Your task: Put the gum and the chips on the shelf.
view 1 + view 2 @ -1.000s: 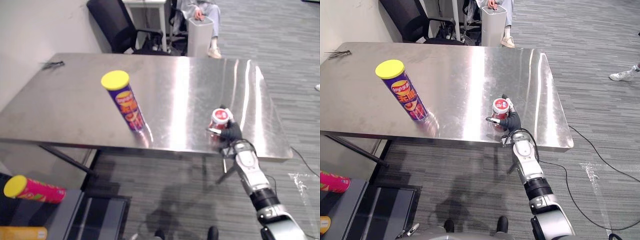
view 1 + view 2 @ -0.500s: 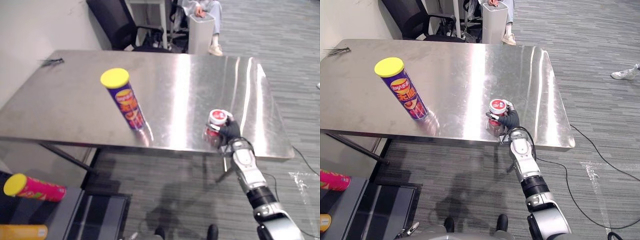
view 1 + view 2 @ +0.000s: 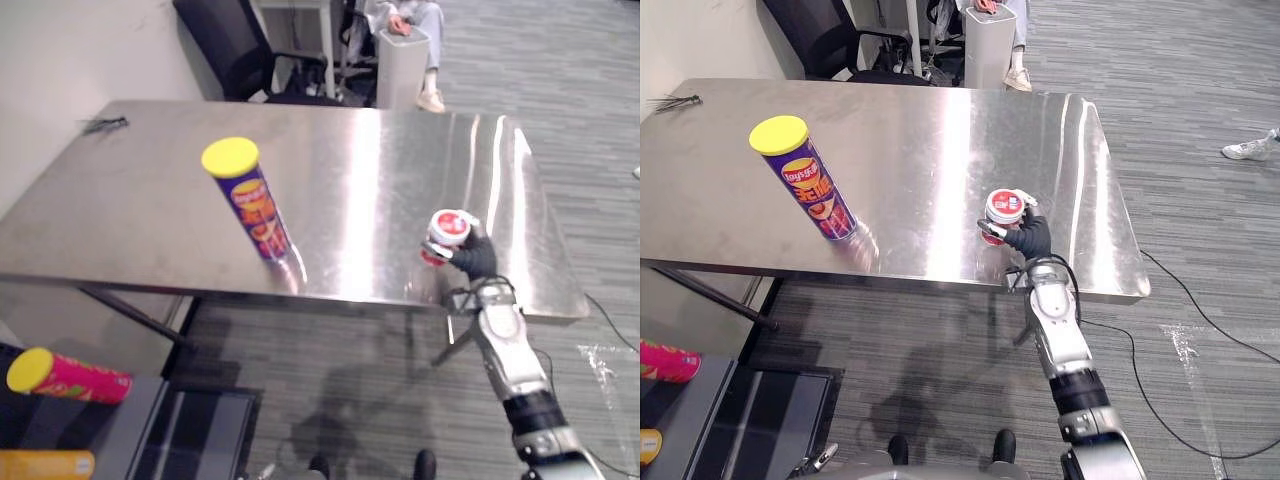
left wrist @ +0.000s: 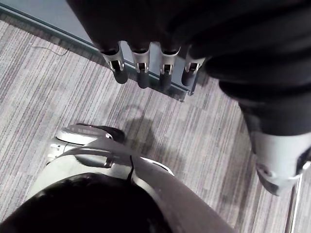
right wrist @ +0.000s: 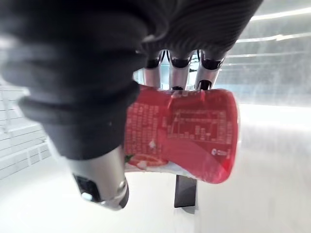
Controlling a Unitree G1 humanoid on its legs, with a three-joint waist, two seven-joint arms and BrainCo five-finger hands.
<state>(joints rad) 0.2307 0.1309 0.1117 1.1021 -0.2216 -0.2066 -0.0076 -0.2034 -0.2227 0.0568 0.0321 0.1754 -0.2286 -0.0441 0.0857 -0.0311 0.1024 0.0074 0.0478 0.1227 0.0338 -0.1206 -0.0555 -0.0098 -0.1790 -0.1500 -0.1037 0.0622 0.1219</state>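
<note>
1. Fingers (image 5: 179, 62) of my right hand (image 3: 1032, 238) curl over the far side of the gum jar (image 3: 1005, 208), with the thumb (image 5: 99, 179) on the near side. The jar is clamped between them, tilted.
2. I see that grip by the near edge of the table (image 3: 150, 200), towards its right; I cannot tell whether the jar touches the top.
3. The chips can (image 3: 252, 205) stands on the table, well apart to the left.
4. My left hand (image 4: 142, 68) hangs over carpet, fingers relaxed, holding nothing.
</note>
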